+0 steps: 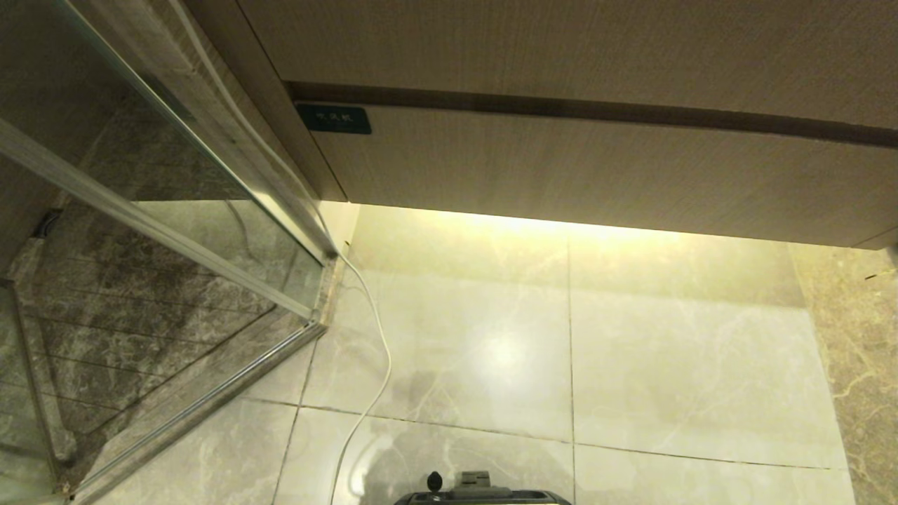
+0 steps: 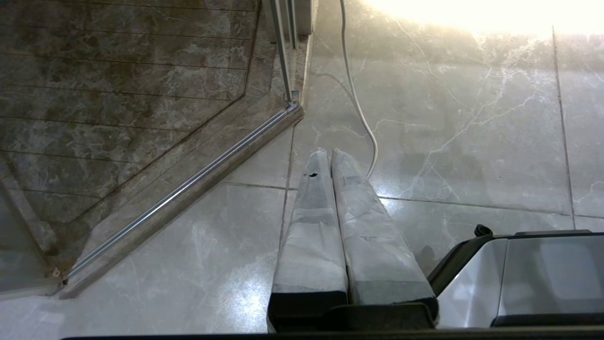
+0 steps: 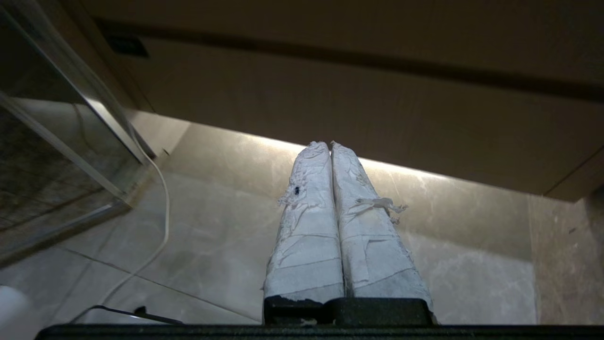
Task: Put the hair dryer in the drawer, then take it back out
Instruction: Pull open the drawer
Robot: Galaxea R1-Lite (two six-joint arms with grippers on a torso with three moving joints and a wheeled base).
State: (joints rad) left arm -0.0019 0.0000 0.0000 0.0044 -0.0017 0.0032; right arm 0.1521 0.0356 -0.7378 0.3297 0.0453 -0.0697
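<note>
Marble floor beneath right hand [image 3: 330, 144] (fingers pressed together, empty), closed drawer [image 3: 330, 113] ahead.

Warm under-cabinet glow, glare on glossy floor tiles [image 1: 505, 351], dim right wrist view

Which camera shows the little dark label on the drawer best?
The head view. There the label sits plain and well lit at the top left corner of the shut drawer. The right wrist view shows it too, but small and in deep shadow. The left wrist view shows only floor, no drawer or label.
</note>
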